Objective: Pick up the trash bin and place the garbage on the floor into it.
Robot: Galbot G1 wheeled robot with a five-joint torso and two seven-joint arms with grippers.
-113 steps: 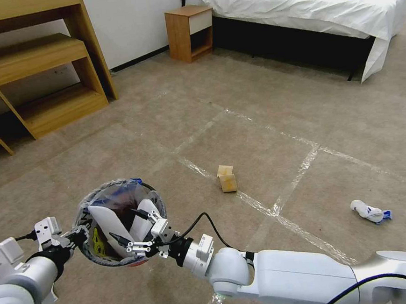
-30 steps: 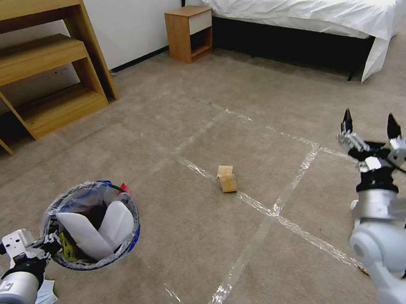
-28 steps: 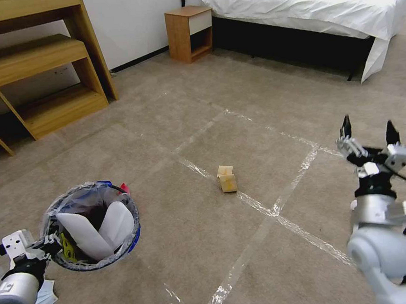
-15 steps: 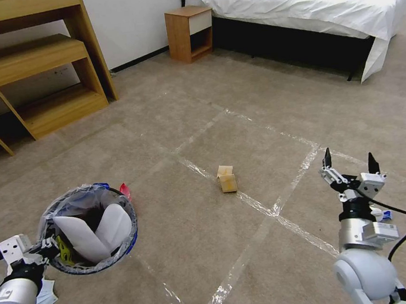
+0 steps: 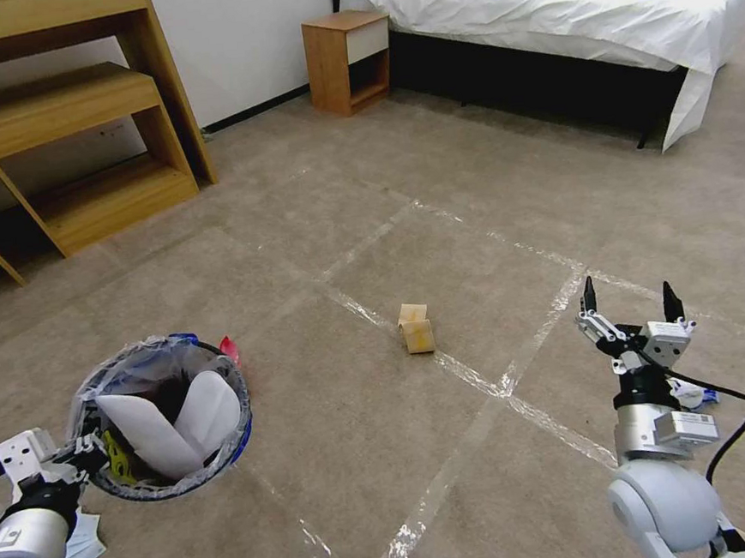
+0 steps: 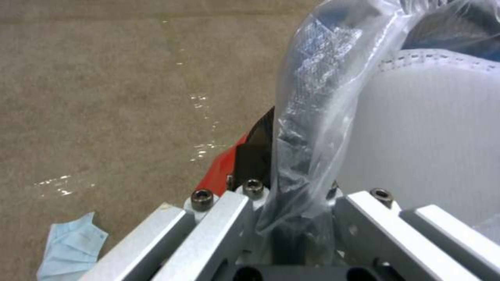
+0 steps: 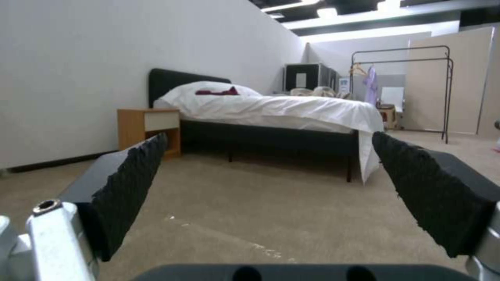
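Now that my right gripper has left the round, bag-lined red-and-blue trash bin and risen a little at four o'clock, fingers spread, I judge the crumpled white-and-blue tissue just beside it the likely target. My left gripper stays clamped on the bin's rim at eight o'clock.

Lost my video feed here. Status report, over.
Left claw shut on trash bin rim, bin held up. Right claw open, empty, above the floor. Tan object on floor ahead. Nothing in the way.

Head looks down at floor; wrists apart, left seeing carpet and bin bag, right the bed.
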